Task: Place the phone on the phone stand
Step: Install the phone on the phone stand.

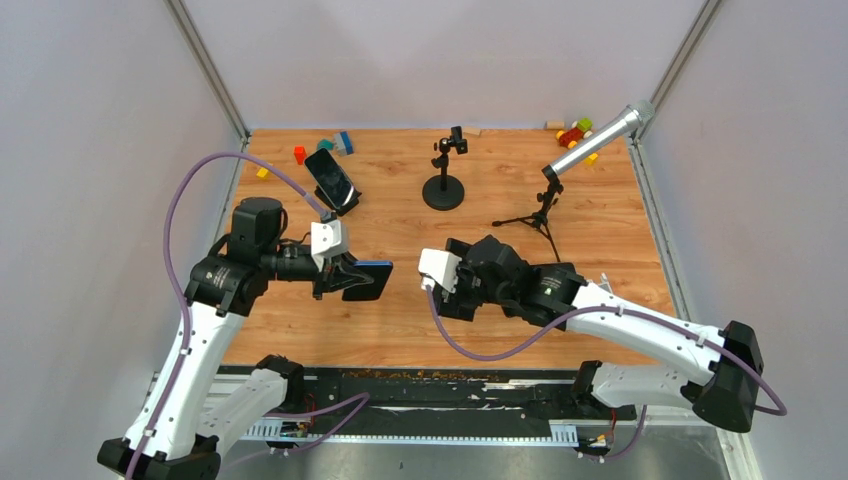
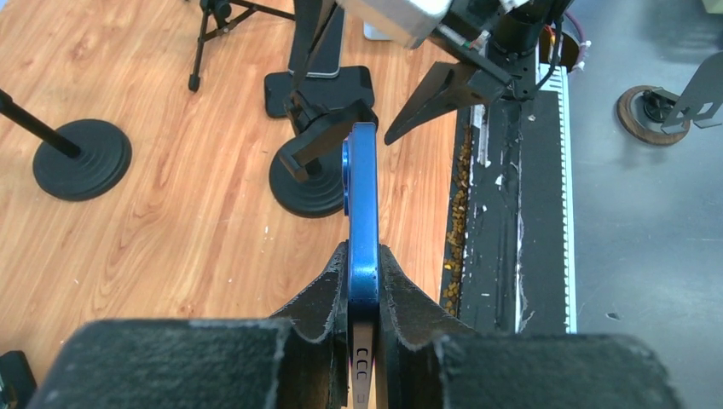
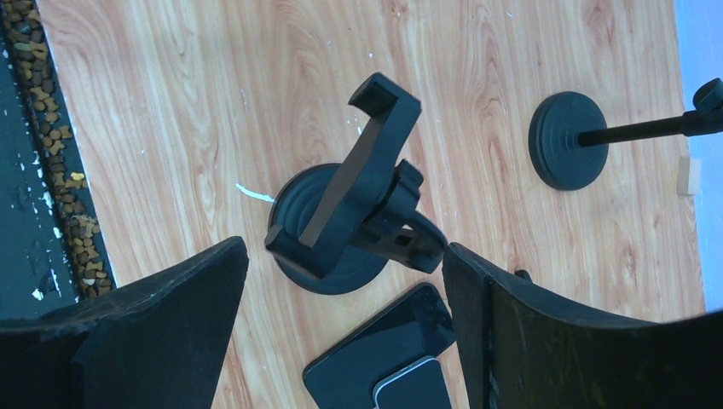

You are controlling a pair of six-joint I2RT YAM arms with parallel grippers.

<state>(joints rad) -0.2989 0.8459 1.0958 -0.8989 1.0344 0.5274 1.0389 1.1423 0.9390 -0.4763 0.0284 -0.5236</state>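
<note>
Blue phone [image 1: 368,281] is clamped edge-on in the left end effector [image 1: 345,278], both fingers pressed on its flat faces, and held in the air above the wooden counter [image 1: 300,335]. In the left wrist view the phone's [image 2: 362,196] far end lines up with the cradle of the phone stand [image 2: 311,183]; cannot tell if they touch. The phone is not seated in the cradle.

The stand is black with a round base and a tilted cradle on a joint. It stands upright on the counter near the front edge. The right wrist view shows it from above [image 3: 337,204], under the right end effector [image 3: 341,251], whose fingers are spread wide with nothing between them but the stand below.

Just beside the stand's base lies a dark flat slab [image 3: 375,358] with a 2nd device on it.

Further back in the top view:
- another phone [image 1: 333,178] propped on a holder, left
- 1 pole stand [image 1: 443,190] with a round base, centre
- a silver microphone [image 1: 598,140] on a tripod, right
- coloured blocks [image 1: 575,132] along the back edge
</note>
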